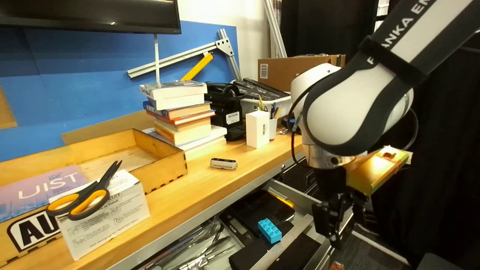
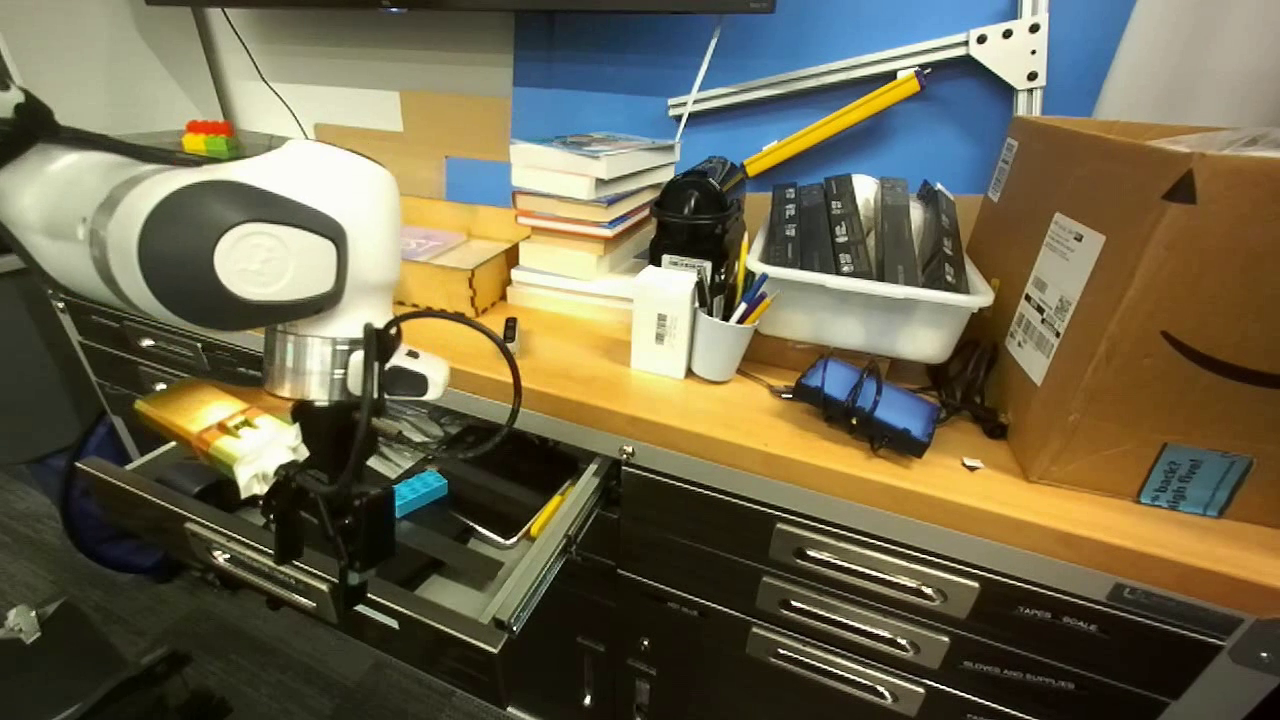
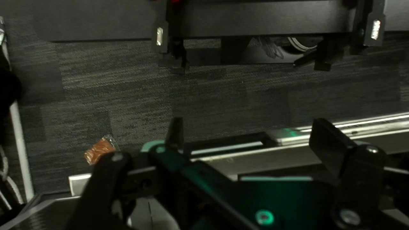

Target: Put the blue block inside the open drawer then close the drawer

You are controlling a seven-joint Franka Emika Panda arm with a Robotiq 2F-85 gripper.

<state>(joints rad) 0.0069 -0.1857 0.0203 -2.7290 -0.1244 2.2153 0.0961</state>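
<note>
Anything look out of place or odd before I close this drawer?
Two things. An orange packet lies on the carpet outside the drawer, as if dropped. In an exterior view, scissors rest on a white box, handles overhanging its edge, perhaps easy to knock off.

Ext. cams: bench (wrist: floor)

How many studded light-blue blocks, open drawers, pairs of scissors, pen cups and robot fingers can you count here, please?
Studded light-blue blocks: 1
Open drawers: 1
Pairs of scissors: 1
Pen cups: 1
Fingers: 2
Total: 6
</note>
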